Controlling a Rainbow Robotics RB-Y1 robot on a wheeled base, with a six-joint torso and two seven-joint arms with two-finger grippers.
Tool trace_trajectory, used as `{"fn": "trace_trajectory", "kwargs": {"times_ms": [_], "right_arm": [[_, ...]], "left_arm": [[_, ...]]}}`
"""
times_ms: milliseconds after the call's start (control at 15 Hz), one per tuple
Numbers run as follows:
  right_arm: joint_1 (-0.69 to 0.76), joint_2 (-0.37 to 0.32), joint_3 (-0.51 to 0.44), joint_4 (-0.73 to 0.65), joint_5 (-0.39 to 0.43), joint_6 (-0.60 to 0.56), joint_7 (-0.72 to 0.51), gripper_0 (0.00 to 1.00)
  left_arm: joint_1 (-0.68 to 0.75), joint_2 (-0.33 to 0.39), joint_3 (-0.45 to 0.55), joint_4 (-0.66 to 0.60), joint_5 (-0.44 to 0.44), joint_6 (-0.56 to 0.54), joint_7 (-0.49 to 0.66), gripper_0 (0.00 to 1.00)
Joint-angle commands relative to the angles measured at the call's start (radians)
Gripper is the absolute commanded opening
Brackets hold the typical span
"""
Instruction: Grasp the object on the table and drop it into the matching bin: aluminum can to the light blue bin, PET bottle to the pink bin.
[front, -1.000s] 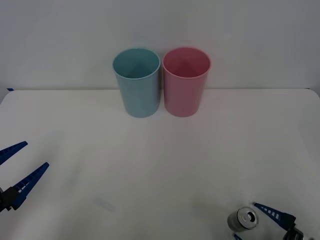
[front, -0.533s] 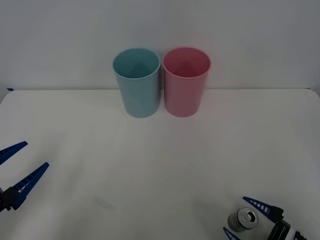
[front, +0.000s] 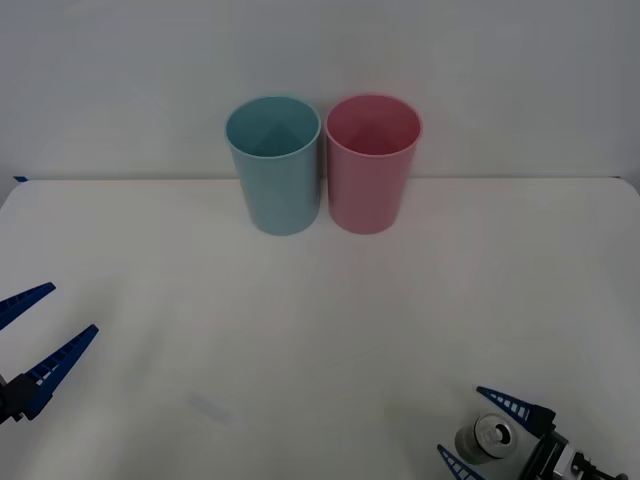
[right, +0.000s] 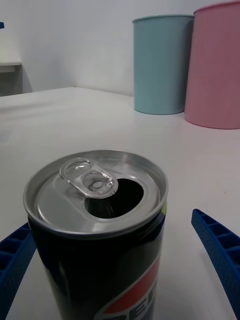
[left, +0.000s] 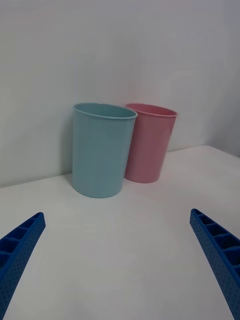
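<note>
White surface (front: 320, 300) carrying all task items, matte and flat, so the can stands stably upright and can be approached from the side; light blue bin (front: 274, 165) and pink bin (front: 371, 163) at the far middle of the surface, upright, mouths open upward, standing just beside each other and possibly touching, which puts the two drop targets side by side but demands care that the release falls over the correct mouth; left gripper (front: 30, 335) at the near left edge, well apart from everything, fingers spread wide with nothing between them, apparently parked so that the other arm works alone; right gripper (front: 488, 432) at the near right corner, low over the surface, its fingers (right: 217, 250) apart and flanking the can on both sides, a posture suited to closing on the can's body below the rim; whether either finger touches the can wall cannot be told; aluminum can (front: 487, 440) upright on the surface at the near right, well apart from both bins, dark-bodied with a shiny top, pull tab lifted and mouth open; judged step: pre-grasp, closure not yet made; being metal, the can belongs in the light blue bin.
</note>
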Motion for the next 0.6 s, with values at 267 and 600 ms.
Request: {"fn": "trace_trajectory", "kwargs": {"times_ms": [267,600], "right_arm": [[0.001,0.0,-0.002,0.001,-0.001,0.0,0.002,0.0],[-0.003,0.0,-0.002,-0.001,-0.003,0.0,-0.005,0.0]], "left_arm": [[0.0,0.0,0.0,0.0,0.0,0.0,0.0,1.0],[0.0,0.0,0.0,0.0,0.0,0.0,0.0,1.0]]}}
